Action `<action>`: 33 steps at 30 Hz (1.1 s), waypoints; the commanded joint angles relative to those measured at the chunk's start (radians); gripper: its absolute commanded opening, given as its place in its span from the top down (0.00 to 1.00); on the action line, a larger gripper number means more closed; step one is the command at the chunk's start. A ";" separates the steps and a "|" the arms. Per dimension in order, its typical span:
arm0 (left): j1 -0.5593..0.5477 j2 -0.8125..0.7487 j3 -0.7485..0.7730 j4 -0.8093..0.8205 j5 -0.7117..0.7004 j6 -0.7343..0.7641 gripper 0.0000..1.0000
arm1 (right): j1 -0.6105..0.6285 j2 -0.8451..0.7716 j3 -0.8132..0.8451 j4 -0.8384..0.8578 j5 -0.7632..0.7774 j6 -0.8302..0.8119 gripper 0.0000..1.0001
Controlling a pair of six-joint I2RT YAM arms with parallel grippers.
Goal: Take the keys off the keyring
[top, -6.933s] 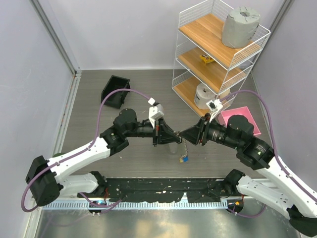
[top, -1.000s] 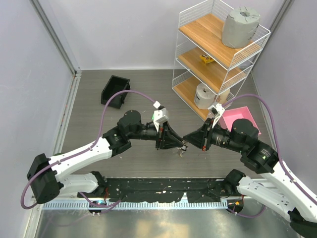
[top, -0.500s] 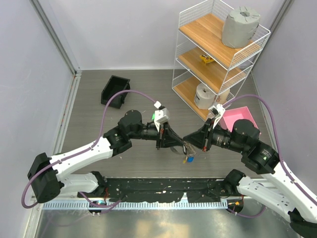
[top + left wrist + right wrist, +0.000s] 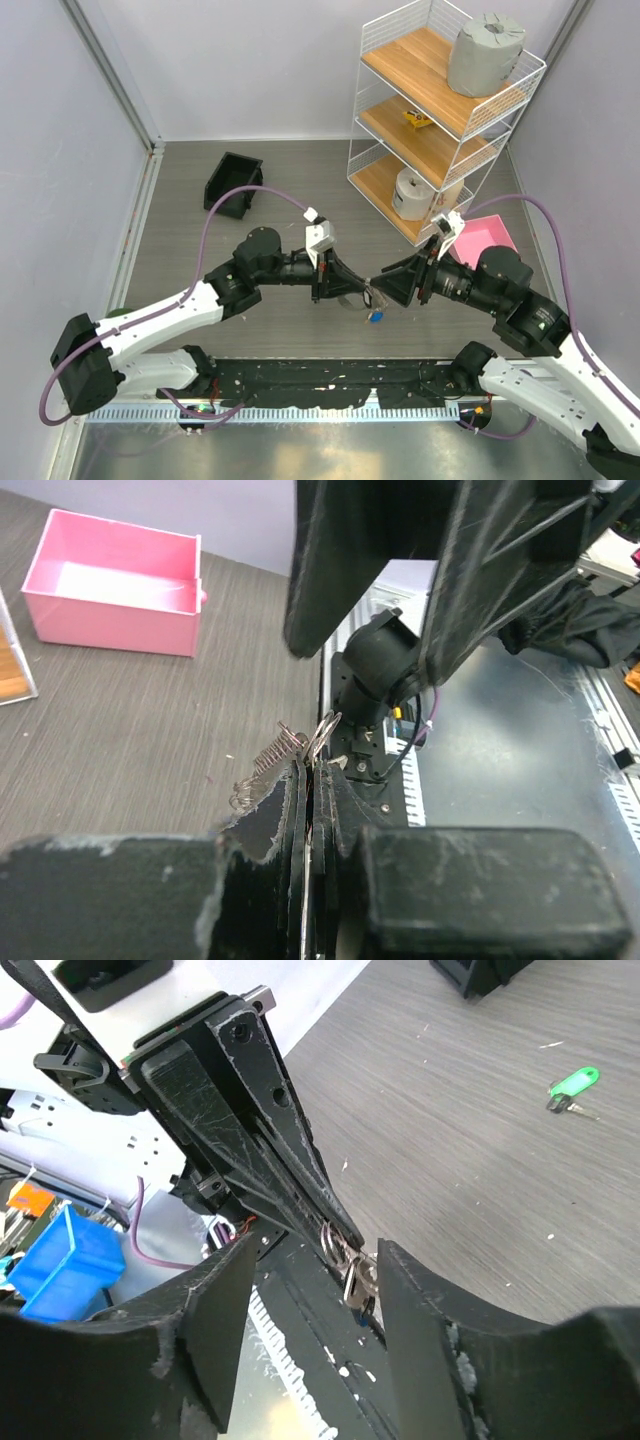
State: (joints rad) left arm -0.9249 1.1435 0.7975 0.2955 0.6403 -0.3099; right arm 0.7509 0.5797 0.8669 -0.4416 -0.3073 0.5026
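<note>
– Two arms meet nose to nose in the top view. What does the left gripper (image 4: 361, 291) hold?
– It pinches the ring (image 4: 352, 298). The keys (image 4: 375, 316) hang under it, the blue one lowest.
– And the right gripper (image 4: 380, 291)?
– Its tip is just beside the left one. From up here I cannot tell how wide it is.
– Now the left wrist view?
– The left fingers (image 4: 270, 830) are pressed tight on the thin ring wire. The chain (image 4: 265, 767) sticks out on their left. The right fingers (image 4: 340, 570) stand wide apart above. A pink tray (image 4: 115, 590) sits far back on the table (image 4: 150, 710).
– And the right wrist view?
– The right fingers are wide and hold nothing. The left gripper pokes in between them. Ring and keys dangle from its tip. A green key (image 4: 572, 1087) lies alone on the table, well apart.
</note>
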 commanded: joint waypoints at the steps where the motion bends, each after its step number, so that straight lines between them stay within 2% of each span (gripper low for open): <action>1: 0.027 -0.045 -0.012 0.067 -0.062 -0.006 1.00 | 0.002 -0.073 -0.022 0.009 0.069 0.013 0.41; 6: 0.067 -0.041 0.002 0.047 -0.080 -0.092 1.00 | 0.001 -0.096 -0.089 0.017 0.042 0.004 0.53; 14: 0.072 -0.027 0.012 0.070 -0.059 -0.155 1.00 | 0.007 -0.051 -0.140 0.082 0.031 -0.019 0.53; 28: 0.072 -0.004 0.008 0.114 -0.025 -0.195 1.00 | 0.056 0.068 -0.111 0.144 0.051 -0.061 0.58; 30: 0.072 -0.004 0.005 0.125 -0.021 -0.202 1.00 | 0.061 0.078 -0.109 0.145 0.057 -0.062 0.61; 33: 0.072 -0.004 0.000 0.131 -0.014 -0.207 1.00 | 0.065 0.092 -0.101 0.147 0.069 -0.062 0.71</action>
State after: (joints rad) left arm -0.8539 1.1473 0.7795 0.3073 0.5884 -0.4915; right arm 0.8062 0.6579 0.7219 -0.3588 -0.2676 0.4564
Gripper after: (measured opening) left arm 0.089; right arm 0.325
